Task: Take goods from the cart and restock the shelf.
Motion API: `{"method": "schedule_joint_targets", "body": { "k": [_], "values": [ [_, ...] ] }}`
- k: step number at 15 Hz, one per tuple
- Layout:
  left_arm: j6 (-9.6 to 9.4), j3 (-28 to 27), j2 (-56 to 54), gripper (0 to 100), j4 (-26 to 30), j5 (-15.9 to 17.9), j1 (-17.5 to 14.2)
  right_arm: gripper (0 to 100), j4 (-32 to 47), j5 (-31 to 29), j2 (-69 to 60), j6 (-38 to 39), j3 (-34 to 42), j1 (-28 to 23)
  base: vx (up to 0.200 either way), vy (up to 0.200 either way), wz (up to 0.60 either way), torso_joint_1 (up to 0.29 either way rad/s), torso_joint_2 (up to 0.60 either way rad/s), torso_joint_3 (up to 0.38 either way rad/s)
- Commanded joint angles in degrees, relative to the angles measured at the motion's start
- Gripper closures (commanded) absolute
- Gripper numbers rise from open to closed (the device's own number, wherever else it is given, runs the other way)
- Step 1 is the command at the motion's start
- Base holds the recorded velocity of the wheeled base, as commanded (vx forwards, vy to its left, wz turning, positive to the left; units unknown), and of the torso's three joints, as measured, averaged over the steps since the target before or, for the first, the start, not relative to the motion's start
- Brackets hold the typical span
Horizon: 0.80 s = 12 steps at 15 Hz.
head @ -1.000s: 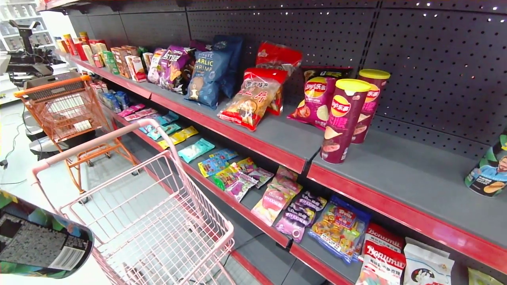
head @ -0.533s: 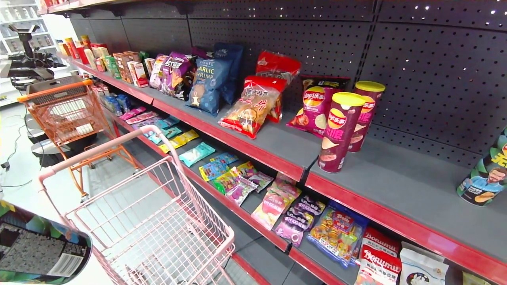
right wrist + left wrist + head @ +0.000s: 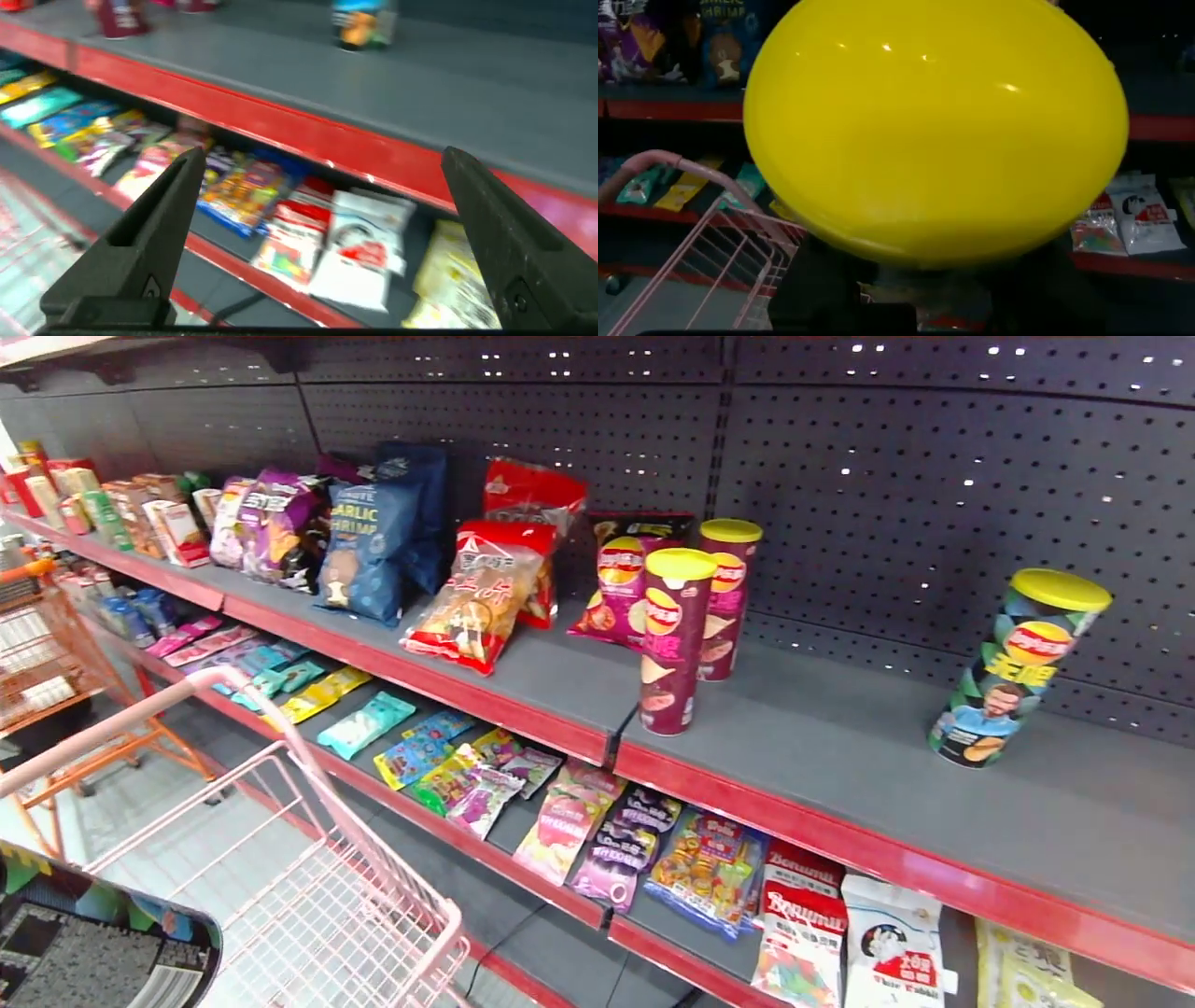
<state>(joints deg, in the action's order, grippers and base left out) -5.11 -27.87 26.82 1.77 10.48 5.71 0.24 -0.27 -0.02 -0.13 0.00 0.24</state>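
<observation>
Clenching a cylindrical chip can (image 3: 93, 947) with a glossy yellow lid (image 3: 934, 121), the left claw (image 3: 929, 297) hangs low beside the pink wire cart (image 3: 308, 896), while the right claw (image 3: 318, 243), its black wedge-shaped fingers (image 3: 140, 252) spread and empty, faces the red-edged grey shelf (image 3: 840, 747) where a matching can (image 3: 1013, 672) stands upright.

Print noted by location, wording not recorded.
- Blue bag (image 3: 359, 555): large white lettering on front.
- Purple canisters (image 3: 670, 639): round logo, characters down side.
- Green canister (image 3: 1013, 672) on upper shelf (image 3: 840, 737): round logo, yellow characters.
- Dark canister (image 3: 84, 957), lower left: barcode label, block of fine print.
</observation>
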Motion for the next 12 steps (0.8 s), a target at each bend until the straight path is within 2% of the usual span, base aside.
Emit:
{"method": "schedule_joint_targets", "body": {
  "k": [1, 6, 11, 12],
  "values": [
    [0.01, 0.6, -0.2, 100, 0.0, 0.1, 0.0, 0, 0.0, 0.0, 0.0, 0.0, 0.0, 0.0, 0.000, 0.000, -0.60, 0.002, 0.00, 0.002],
    [0.01, 2.2, -2.1, 100, 0.1, 0.1, 0.0, 0, 0.0, 0.0, 0.0, 0.0, 0.0, 0.0, 0.000, 0.000, -0.60, 0.002, 0.00, 0.002],
    [0.10, 2.6, -4.1, 100, 2.5, 0.0, 0.0, 0, 0.0, 0.0, 0.0, 0.0, 0.0, 0.0, 0.000, 0.000, -0.60, 0.002, 0.00, 0.000],
    [0.01, 2.6, -4.4, 100, 2.5, 0.0, 0.0, 0, 0.0, 0.0, 0.0, 0.0, 0.0, 0.0, 0.000, 0.000, 0.00, 0.000, 0.00, 0.000]
  ]
}}
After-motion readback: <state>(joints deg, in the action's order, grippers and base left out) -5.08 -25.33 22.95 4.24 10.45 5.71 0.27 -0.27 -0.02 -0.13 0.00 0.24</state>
